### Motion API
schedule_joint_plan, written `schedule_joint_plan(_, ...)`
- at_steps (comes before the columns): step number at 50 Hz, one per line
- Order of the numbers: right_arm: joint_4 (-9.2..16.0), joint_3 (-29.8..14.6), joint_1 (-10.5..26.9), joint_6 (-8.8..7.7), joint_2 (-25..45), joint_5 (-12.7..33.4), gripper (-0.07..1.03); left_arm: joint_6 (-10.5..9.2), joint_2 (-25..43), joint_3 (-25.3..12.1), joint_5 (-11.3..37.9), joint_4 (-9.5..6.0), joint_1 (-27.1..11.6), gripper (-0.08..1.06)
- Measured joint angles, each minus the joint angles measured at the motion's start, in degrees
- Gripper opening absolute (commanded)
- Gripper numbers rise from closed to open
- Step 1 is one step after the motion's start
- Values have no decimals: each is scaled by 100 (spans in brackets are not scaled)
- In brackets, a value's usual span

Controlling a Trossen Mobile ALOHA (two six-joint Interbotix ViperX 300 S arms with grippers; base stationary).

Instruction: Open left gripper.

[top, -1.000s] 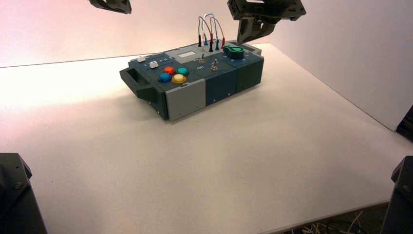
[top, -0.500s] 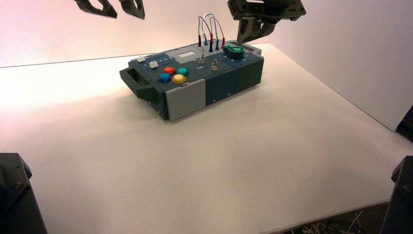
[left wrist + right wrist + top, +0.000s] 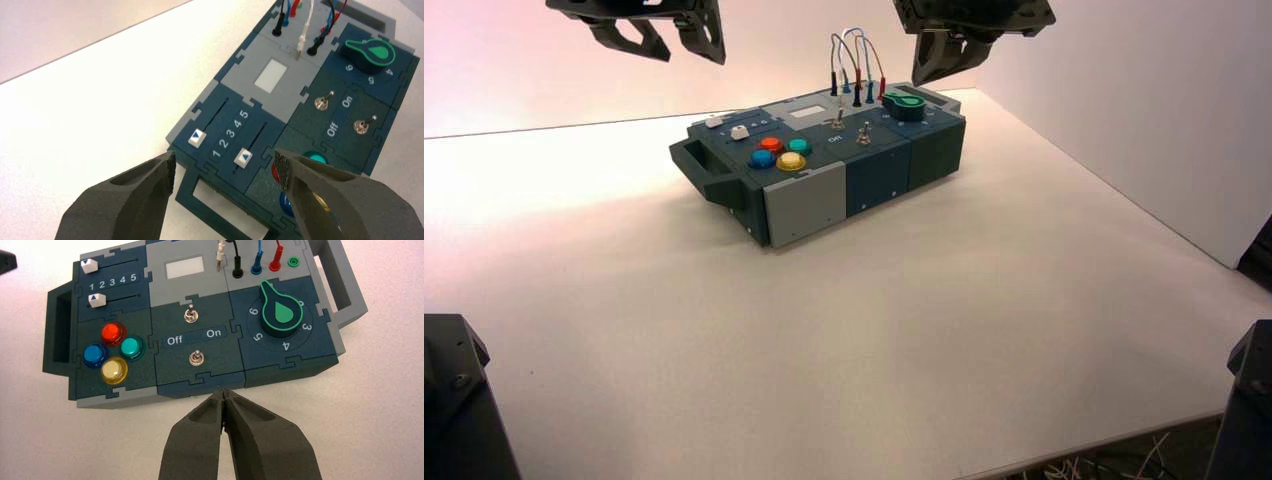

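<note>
My left gripper (image 3: 667, 38) hangs in the air at the top left of the high view, above and in front of the box's left end. Its two black fingers stand wide apart and hold nothing. In the left wrist view the left gripper (image 3: 225, 162) frames the box's handle (image 3: 220, 202) and two white sliders (image 3: 197, 137) far below. The box (image 3: 824, 170) stands on the white table. My right gripper (image 3: 944, 55) hovers in front of the middle of the box's near long side; in the right wrist view the right gripper (image 3: 224, 396) has its fingers pressed together and is empty.
The box top carries red, blue, teal and yellow buttons (image 3: 113, 351), two toggle switches (image 3: 190, 314) by "Off/On" lettering, a green knob (image 3: 279, 312) and plugged wires (image 3: 856, 60). White walls stand behind and at the right. Black arm bases (image 3: 454, 400) sit at the near corners.
The left gripper has come down into view at the top left and its fingers have spread apart. The right gripper has barely moved.
</note>
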Motion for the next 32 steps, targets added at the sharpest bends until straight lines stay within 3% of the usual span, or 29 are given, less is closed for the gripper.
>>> schedule_joint_plan(32, -18, 114, -97, 0, 105, -9, -2, -9, 9, -176, 0, -9, -9, 102)
